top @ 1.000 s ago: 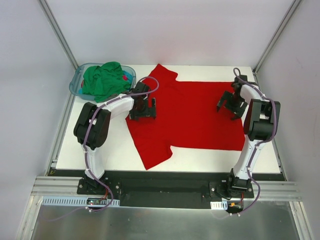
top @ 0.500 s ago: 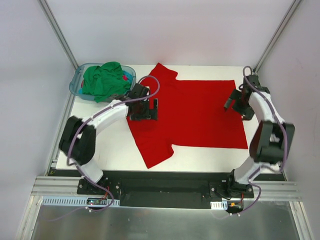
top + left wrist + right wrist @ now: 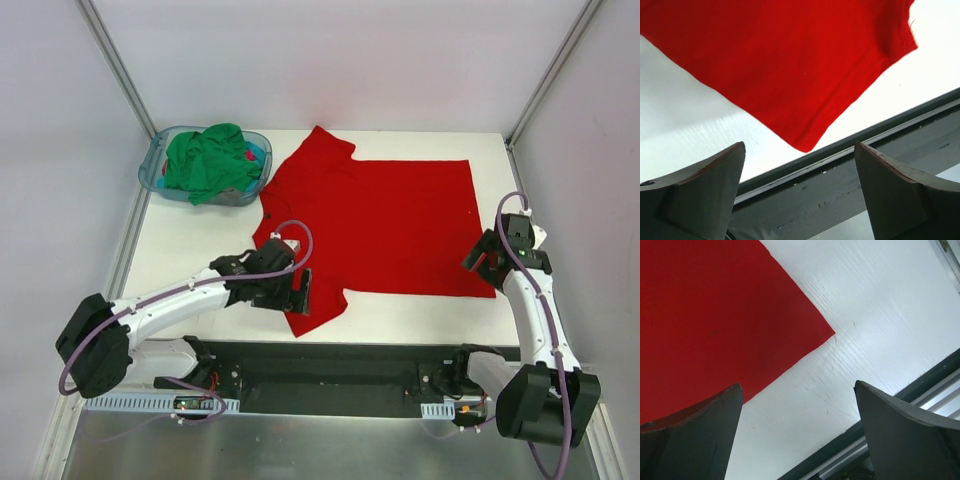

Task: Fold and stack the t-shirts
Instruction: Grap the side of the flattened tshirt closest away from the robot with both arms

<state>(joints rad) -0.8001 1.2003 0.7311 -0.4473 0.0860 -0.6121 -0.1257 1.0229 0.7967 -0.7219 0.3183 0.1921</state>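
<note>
We see a red cotton t-shirt (image 3: pixel 380 225) lying spread flat on the white table (image 3: pixel 190 250). Its collar side is to the left and its straight hem to the right. One sleeve points to the far side, and the other sleeve (image 3: pixel 315 300) points to the near edge of the table.

The left gripper (image 3: pixel 300 292) is low over this near sleeve. In the left wrist view its two fingers (image 3: pixel 715 190) are spread wide with nothing between them. The pointed end of the sleeve (image 3: pixel 802 135) lies in the middle of the gap, just beside the dark rail (image 3: pixel 840 170) at the near edge.

The right gripper (image 3: pixel 480 262) is at the near right corner of the shirt. Its fingers (image 3: pixel 895 430) are also spread apart and hold nothing. The corner of the hem (image 3: pixel 832 332) lies flat on the table a little beyond them. Neither gripper touches the cloth.

At the far left corner stands a translucent blue plastic basket (image 3: pixel 155 165), just beside the shirt's collar side. A crumpled green t-shirt (image 3: pixel 205 160) fills it.
</note>
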